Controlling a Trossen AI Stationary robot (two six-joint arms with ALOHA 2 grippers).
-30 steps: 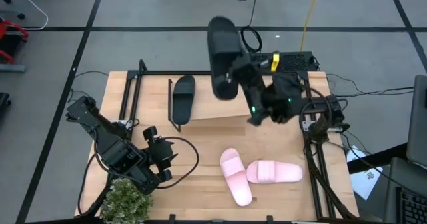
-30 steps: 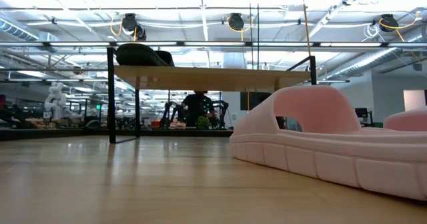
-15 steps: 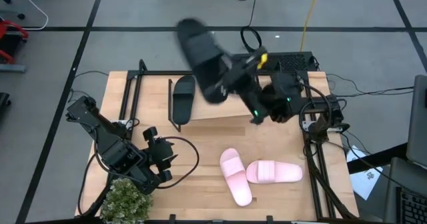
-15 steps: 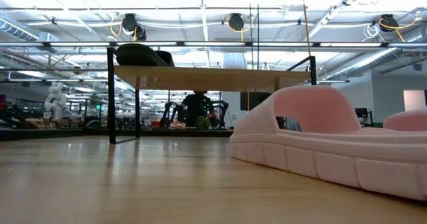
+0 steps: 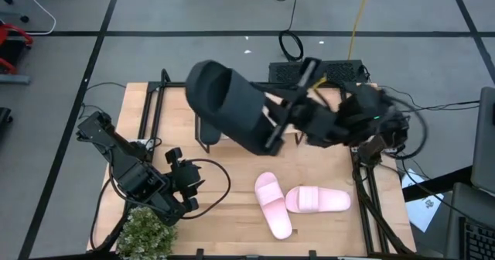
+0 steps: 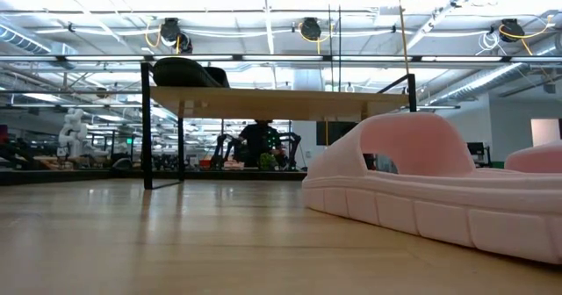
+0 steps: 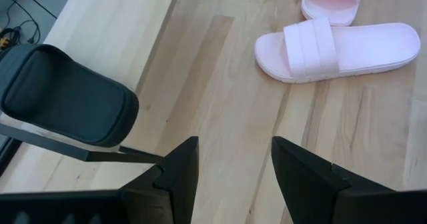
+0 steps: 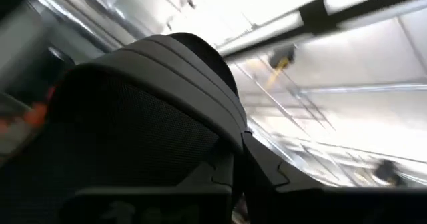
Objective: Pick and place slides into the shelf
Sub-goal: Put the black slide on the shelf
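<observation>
Above the wooden counter (image 5: 325, 167), the shelf (image 5: 232, 140) lies along the far side, its plank largely hidden in the high view by what the right arm carries. One black slide (image 7: 67, 104) already sits at the plank's left end, its length running front to back across the plank. The second black slide (image 5: 232, 109) hangs in the air, clamped shut in the right pincer (image 5: 280, 128), which grips it by the strap. Its long axis slants from that grip up and leftward, so its free end overhangs the parked slide rather than the open stretch of plank to the right. I judge the coming move turns on this: the carried slide must swing until it lies parallel to its mate and then come down just beside it. Nearer the front, the two pink slides (image 5: 298, 202) lie touching, toward the right arm's side. The left pincer (image 5: 188, 184) rests at the front left, fingers partly open, holding nothing.
</observation>
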